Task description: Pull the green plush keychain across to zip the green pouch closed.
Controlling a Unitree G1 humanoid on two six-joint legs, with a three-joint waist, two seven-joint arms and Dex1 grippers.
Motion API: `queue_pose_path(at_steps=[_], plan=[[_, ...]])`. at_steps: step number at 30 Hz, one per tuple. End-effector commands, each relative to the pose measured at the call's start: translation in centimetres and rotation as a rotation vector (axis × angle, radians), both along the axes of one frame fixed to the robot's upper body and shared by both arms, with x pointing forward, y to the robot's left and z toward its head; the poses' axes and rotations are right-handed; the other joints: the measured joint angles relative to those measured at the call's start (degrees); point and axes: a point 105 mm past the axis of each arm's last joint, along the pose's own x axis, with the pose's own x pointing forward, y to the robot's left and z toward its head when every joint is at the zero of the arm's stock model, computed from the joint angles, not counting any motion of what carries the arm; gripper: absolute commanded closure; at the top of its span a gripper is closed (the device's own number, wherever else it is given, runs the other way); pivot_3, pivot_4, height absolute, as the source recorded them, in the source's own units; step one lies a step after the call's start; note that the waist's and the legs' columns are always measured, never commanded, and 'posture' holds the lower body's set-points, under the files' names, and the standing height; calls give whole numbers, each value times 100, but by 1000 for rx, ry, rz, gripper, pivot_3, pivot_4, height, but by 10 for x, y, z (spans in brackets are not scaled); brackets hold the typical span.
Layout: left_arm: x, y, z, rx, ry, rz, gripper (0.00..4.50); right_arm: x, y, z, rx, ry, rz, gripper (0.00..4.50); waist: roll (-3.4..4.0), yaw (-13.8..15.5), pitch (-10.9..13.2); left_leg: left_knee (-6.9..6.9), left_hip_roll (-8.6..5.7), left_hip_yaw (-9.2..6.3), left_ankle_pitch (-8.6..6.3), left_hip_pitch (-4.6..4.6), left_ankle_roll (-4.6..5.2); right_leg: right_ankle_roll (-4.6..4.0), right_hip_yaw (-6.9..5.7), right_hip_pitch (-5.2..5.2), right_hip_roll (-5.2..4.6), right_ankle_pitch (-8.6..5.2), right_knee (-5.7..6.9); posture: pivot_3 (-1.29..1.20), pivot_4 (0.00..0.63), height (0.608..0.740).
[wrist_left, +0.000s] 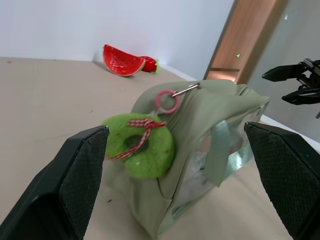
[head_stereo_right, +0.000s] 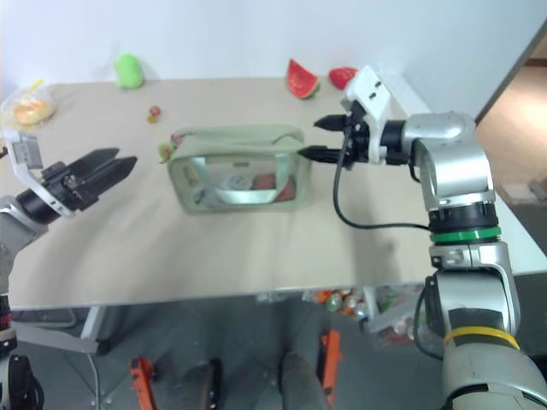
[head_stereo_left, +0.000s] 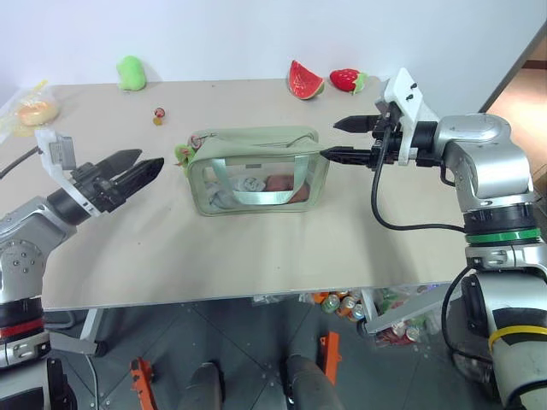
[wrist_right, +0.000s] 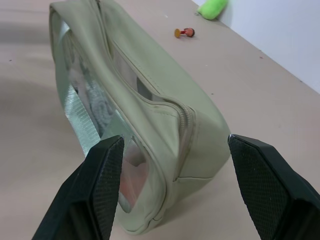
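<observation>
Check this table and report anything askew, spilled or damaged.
Nothing stands out. The green pouch stands upright and intact mid-table, the green plush keychain hanging at its end; both grippers wait open beside it.

The keychain is mostly hidden behind the left end of the pouch in the head views, showing as a small green sliver. The pouch's contents behind the clear window are too murky to identify. A small object farther back on the table is too tiny to name. A bag at the table's left corner is cut off by the edge.
</observation>
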Motion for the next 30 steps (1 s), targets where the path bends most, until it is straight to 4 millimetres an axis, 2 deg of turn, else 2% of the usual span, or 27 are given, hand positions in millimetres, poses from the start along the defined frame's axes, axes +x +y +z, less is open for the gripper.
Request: queue_pose_path(at_steps=[1,10,15,19,22,25,29,30], plan=[[0,-2,14,-4,-49,-19,0,-2,4,6,3,-41,-3,1075,0,0,0,2,0,1,0,0,0,1,2,1,0,1,0,0,150,740],[-11,-37,38,-15,-94,-215,0,4,9,-14,-2,11,-13,1075,-2,18,1,2,-3,3,0,-3,0,7,6,2,-2,1,-1,0,150,740],[-24,-55,41,43,-102,-328,0,4,10,-18,1,22,-9,1075,-1,8,1,2,-3,3,0,-3,0,7,7,1,-1,1,-1,0,150,740],[-25,-58,41,61,-102,-335,0,4,11,-19,4,26,-8,1075,-1,9,1,2,-3,3,0,-3,0,8,7,2,-1,2,-1,0,150,740],[-22,-56,43,52,-107,-317,0,5,11,-20,5,30,-14,1802,-1,10,1,3,-3,3,0,-3,0,8,7,2,-1,2,-1,0,150,740],[-18,-50,44,40,-112,-284,0,3,11,-22,5,32,-1,2940,-1,10,1,3,-3,3,0,-3,0,8,8,2,-2,2,-1,0,150,740],[-7,-32,49,-26,-116,-197,0,1,13,-23,6,33,16,4262,-1,9,1,2,-3,3,0,-2,0,8,8,1,0,2,-1,0,150,740],[-1,-25,49,-39,-114,-158,0,1,13,-23,6,34,18,4448,-2,9,1,3,-3,3,0,-2,0,8,7,1,0,2,0,0,150,740]])
